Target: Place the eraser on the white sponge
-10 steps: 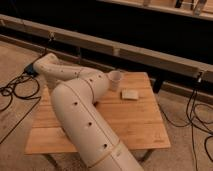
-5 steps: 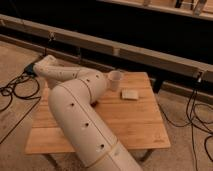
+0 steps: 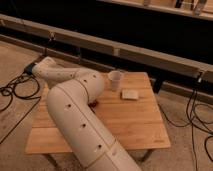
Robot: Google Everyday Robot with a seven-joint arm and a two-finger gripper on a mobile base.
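The eraser is hiding from view, likely behind the arm (image 3: 75, 115), while the sponge (image 3: 130, 94) is lying bare toward the desk's (image 3: 135, 125) far right. The claw (image 3: 30, 67) is hanging low over the table, hidden behind the arm, barely shifting since a second ago — so the pickup is still waiting.

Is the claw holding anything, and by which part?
Cannot be told. The claw sits over the table, hidden behind the arm, and any hold there is not visible.
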